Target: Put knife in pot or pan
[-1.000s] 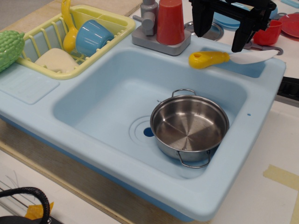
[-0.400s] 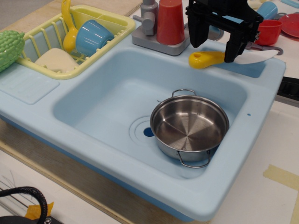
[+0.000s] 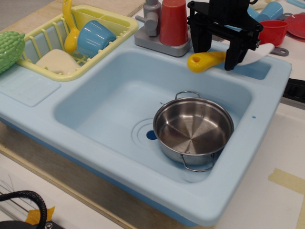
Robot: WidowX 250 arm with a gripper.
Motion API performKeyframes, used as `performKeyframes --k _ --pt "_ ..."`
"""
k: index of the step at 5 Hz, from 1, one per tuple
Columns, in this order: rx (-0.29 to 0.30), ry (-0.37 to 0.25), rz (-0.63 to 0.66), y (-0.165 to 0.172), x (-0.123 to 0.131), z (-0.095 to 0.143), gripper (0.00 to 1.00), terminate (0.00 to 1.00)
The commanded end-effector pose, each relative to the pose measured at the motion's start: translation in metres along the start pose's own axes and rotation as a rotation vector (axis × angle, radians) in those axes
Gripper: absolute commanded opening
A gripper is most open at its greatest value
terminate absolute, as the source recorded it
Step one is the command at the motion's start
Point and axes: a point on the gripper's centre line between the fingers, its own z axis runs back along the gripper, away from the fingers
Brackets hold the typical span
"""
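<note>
There is one knife [image 3: 224,57] and one pot [image 3: 193,131]. The knife lies on the back rim of the blue sink [image 3: 95,109] — yellow handle to the left, white blade to the right. The pot sits down inside the sink, near the drain hole, well apart from the knife. One black end effector [image 3: 215,52] hangs over the knife with its two fingers spread wide, one on each side of the handle. It is very close — I cannot tell if it touches. One red cup [image 3: 173,21] stands just beside it.
</note>
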Motion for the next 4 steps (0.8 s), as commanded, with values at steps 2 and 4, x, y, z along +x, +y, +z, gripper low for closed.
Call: performKeyframes --k 2,4 --pt "0.024 -0.043 0.035 -0.012 0.002 0.014 0.0 0.0" --pt "0.066 -0.072 0.154 -0.033 -0.022 0.033 0.0 0.0"
